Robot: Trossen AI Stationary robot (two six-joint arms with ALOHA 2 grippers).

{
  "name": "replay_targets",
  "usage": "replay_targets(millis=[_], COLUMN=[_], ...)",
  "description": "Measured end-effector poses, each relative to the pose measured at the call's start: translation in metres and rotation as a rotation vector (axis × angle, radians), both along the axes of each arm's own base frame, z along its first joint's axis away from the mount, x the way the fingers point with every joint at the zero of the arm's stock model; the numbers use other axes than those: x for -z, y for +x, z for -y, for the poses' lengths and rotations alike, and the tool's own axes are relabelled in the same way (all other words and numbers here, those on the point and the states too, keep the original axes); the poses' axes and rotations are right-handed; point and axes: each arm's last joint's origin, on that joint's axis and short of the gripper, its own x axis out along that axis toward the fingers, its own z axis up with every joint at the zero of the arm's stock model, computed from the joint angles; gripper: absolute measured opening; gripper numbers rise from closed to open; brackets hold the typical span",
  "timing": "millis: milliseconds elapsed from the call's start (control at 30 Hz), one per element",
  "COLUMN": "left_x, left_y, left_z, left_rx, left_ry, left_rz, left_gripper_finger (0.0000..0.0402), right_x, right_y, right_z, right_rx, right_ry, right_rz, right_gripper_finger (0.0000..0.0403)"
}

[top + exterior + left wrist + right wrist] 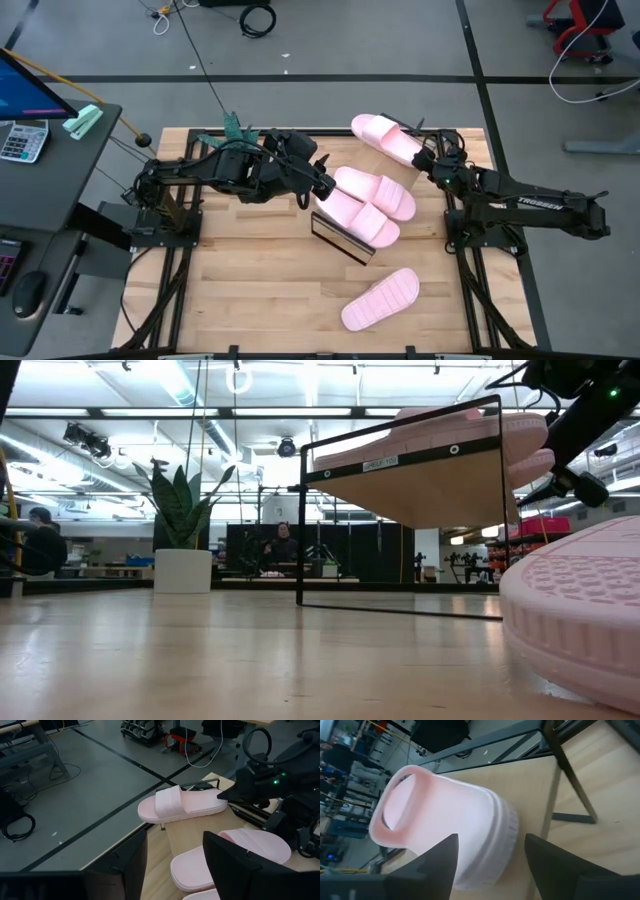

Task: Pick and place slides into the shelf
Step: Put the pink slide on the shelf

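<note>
Slide | lies diagonally at shelf's far end | right tool open at its heel

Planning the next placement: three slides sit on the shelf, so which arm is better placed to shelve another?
Right. The right tool is open by the third slide at the shelf's far end; the left tool is open and empty.

4 slides; 1 shelf; 2 robot arms.
</note>
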Motion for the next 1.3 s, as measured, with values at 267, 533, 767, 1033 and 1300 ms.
replay_targets(millis=[267, 533, 767, 1033, 1300], left_x=[0.000, 0.000, 0.000, 0.000, 0.000], left_y=[0.000, 0.000, 0.000, 0.000, 0.000], left_z=[0.000, 0.000, -0.003, -0.007, -0.007], left_rx=[0.000, 0.000, -0.008, -0.020, -0.020], left_ry=[0.000, 0.000, 0.000, 0.000, 0.000], left_rz=[0.000, 0.000, 0.001, 0.000, 0.000], left_gripper_finger=[0.0194, 0.0193, 0.0199, 0.0190, 0.0198], right_x=[0.001, 0.000, -0.001, -0.046, -0.119], right_y=[-0.002, -0.003, -0.003, -0.004, -0.027], right_z=[0.000, 0.001, 0.001, 0.001, -0.030], right_rx=[0.032, 0.072, 0.086, 0.008, -0.731], right_ry=[-0.018, -0.052, -0.064, -0.139, 0.082], right_rz=[-0.029, -0.037, -0.037, -0.052, -0.072], right_gripper_finger=[0.0229, 0.0229, 0.0229, 0.0228, 0.0225])
